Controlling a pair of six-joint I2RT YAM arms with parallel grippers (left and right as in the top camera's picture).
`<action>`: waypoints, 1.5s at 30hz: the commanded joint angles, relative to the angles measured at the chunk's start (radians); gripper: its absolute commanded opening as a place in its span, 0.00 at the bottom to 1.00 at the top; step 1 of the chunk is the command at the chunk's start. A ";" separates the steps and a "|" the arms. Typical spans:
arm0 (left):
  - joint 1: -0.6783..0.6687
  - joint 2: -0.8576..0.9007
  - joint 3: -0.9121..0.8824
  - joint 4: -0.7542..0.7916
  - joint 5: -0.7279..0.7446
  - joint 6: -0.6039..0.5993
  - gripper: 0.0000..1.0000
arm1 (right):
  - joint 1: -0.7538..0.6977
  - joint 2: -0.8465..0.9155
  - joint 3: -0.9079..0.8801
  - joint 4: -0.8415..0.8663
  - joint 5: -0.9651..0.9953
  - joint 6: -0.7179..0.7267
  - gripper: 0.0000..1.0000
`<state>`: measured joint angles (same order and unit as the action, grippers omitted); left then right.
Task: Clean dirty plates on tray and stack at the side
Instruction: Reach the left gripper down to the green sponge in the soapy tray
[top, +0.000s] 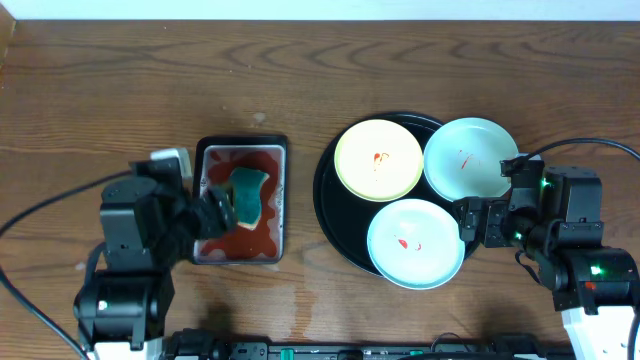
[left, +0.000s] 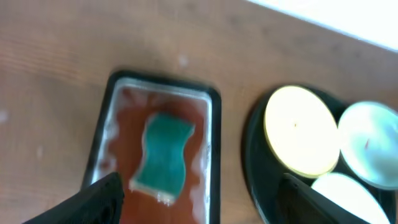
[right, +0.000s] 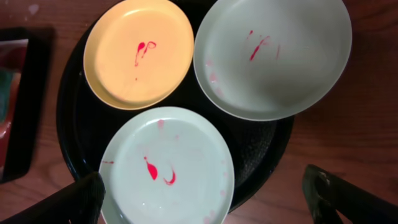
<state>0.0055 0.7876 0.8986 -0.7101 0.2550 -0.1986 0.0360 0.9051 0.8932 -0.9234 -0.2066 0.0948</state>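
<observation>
The black round tray (top: 335, 225) holds three plates, each with red smears: a pale yellow plate (top: 378, 159) at the back left, a mint-white plate (top: 470, 158) at the back right and a mint-white plate (top: 416, 243) at the front. They also show in the right wrist view: the yellow plate (right: 138, 53), the back mint plate (right: 272, 56), the front mint plate (right: 166, 167), the tray (right: 71, 137). My right gripper (top: 467, 220) (right: 205, 205) is open and empty over the tray's right front edge. My left gripper (top: 212, 212) (left: 199, 202) is open, over a green sponge (left: 163, 157).
The green sponge (top: 247, 195) lies in a small rectangular metal tray (top: 240, 258) of red liquid, left of the black tray. This metal tray also shows in the left wrist view (left: 214, 149). Cables run off both arms to the sides.
</observation>
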 joint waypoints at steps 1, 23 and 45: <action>0.003 0.084 0.022 0.043 -0.039 0.022 0.79 | -0.003 -0.002 0.021 0.000 -0.011 0.005 0.99; -0.076 0.731 0.022 0.119 -0.039 0.164 0.69 | -0.003 -0.002 0.021 0.015 -0.011 0.005 0.99; -0.123 0.789 -0.008 0.215 -0.122 0.156 0.64 | -0.003 -0.002 0.021 0.014 -0.011 0.005 0.99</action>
<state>-0.1047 1.5692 0.9039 -0.5003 0.1574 -0.0479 0.0360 0.9051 0.8940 -0.9115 -0.2100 0.0948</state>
